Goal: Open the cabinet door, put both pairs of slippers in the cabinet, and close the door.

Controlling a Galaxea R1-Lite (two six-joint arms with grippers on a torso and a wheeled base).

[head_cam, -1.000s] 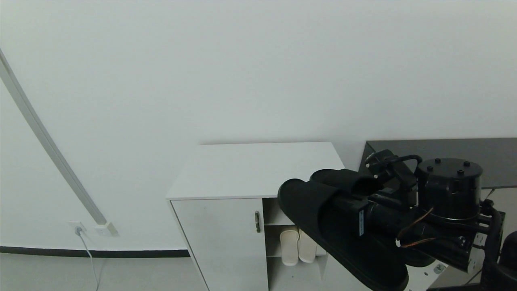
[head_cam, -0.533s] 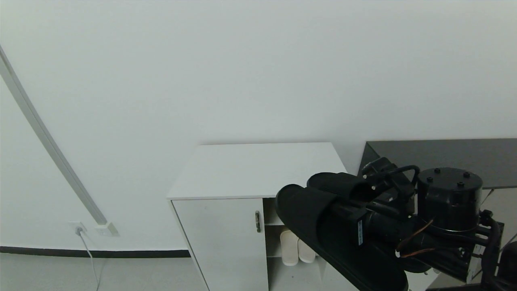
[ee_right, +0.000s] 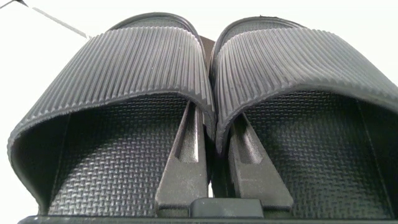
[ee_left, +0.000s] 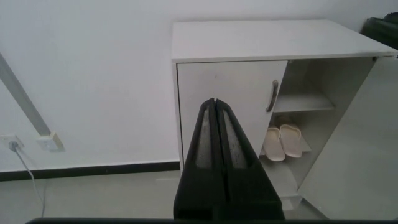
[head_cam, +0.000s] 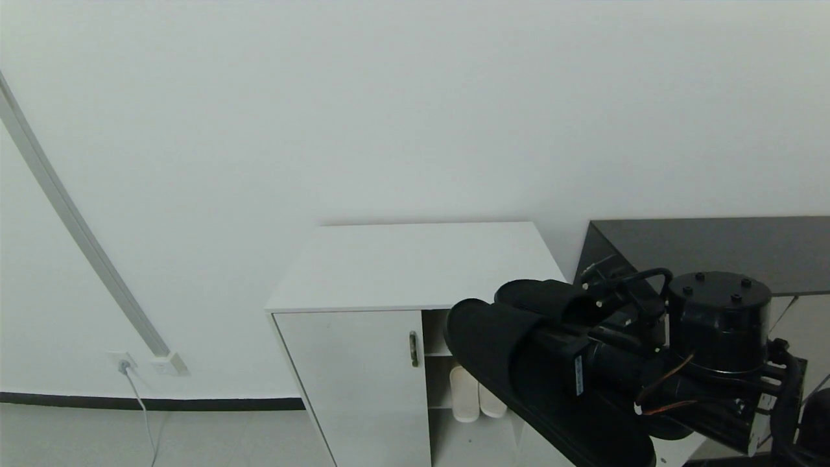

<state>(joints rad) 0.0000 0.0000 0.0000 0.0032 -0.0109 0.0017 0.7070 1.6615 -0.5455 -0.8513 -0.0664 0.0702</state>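
Descent is what I read: the black pair (head_cam: 512, 337) sits lower against the cabinet (head_cam: 402, 266) than a second ago, probably heading for its open side. My right gripper (ee_right: 213, 124) pinches their touching inner walls, one finger inside each. Beyond the fingertips the white pair (head_cam: 470, 399) is already shelved. My left gripper (ee_left: 214, 106) is pressed together, empty.

Cabinet (head_cam: 415, 266) rt half (open side) behind black slippers (head_cam: 493, 337); btm off-frame.
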